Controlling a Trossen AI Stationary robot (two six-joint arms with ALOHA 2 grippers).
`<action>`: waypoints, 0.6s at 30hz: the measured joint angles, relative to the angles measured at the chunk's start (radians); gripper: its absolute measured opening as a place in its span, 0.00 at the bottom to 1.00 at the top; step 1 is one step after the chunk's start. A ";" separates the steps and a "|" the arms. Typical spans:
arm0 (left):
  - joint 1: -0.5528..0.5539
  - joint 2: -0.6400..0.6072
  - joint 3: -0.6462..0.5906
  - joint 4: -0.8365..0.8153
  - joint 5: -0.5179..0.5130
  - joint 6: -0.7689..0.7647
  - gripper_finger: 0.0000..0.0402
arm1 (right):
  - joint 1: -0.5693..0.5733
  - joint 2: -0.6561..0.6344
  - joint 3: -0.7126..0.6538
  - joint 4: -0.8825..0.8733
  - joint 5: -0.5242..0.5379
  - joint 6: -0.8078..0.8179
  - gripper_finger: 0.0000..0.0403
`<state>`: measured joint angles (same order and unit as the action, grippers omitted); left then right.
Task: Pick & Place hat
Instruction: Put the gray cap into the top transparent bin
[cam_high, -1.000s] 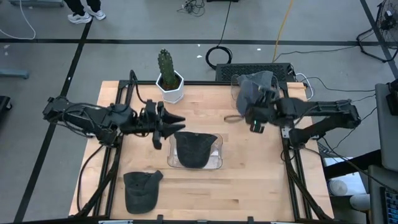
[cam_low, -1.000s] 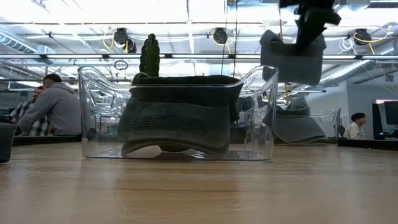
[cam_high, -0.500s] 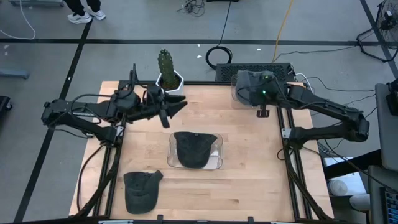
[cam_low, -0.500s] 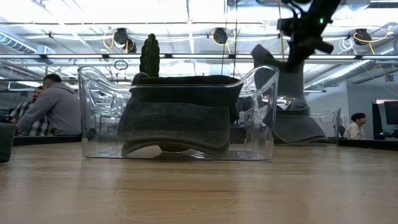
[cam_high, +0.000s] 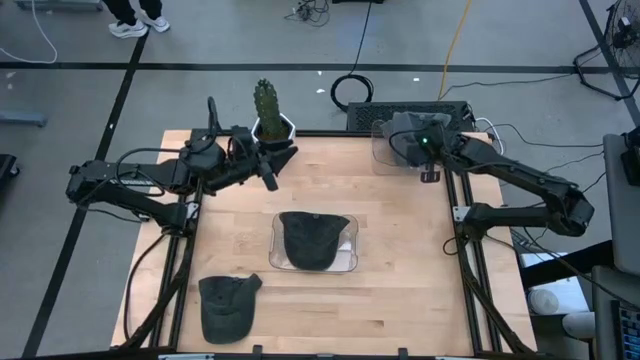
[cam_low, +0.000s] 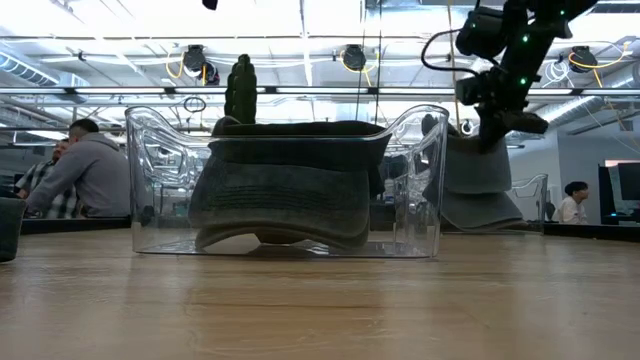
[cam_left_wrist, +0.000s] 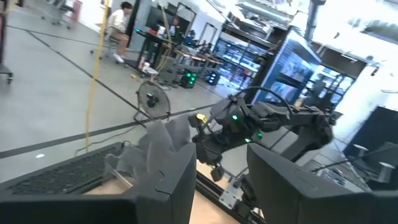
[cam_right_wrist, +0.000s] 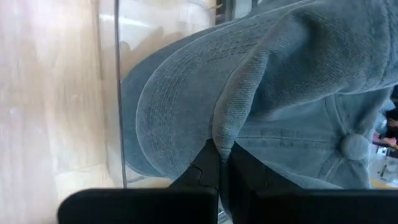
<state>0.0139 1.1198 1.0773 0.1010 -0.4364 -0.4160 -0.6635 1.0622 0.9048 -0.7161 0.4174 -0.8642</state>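
High view: a wooden counter seen from straight above, described left to right. Near the front left corner lies a dark cap, flat on the wood. Above the back left part of the counter hangs the left claw, its two fingers spread apart and holding nothing; it sits just beside a cactus in a white pot at the back edge. At the middle of the counter stands a clear bin with a dark hat inside it. At the back right corner stands a second clear bin, partly over the counter's edge. A blue-grey denim hat rests in this bin. The right claw is over it, its fingers pressed together on a fold of a second denim hat's fabric, as the right wrist view shows up close. In the low view, people sit in the room behind the counter.
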 joint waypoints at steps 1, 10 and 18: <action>0.000 0.000 0.000 -0.002 -0.009 0.000 0.38 | 0.000 0.000 -0.010 0.007 0.000 -0.015 0.00; 0.002 0.000 0.000 0.000 -0.020 0.068 0.38 | 0.002 0.000 -0.107 0.081 -0.051 -0.126 0.02; 0.031 0.000 0.000 0.004 0.058 0.039 0.38 | 0.002 0.000 -0.136 0.084 -0.052 -0.090 0.05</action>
<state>0.0451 1.1198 1.0775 0.1046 -0.3789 -0.3775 -0.6617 1.0622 0.7692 -0.6325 0.3651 -0.9537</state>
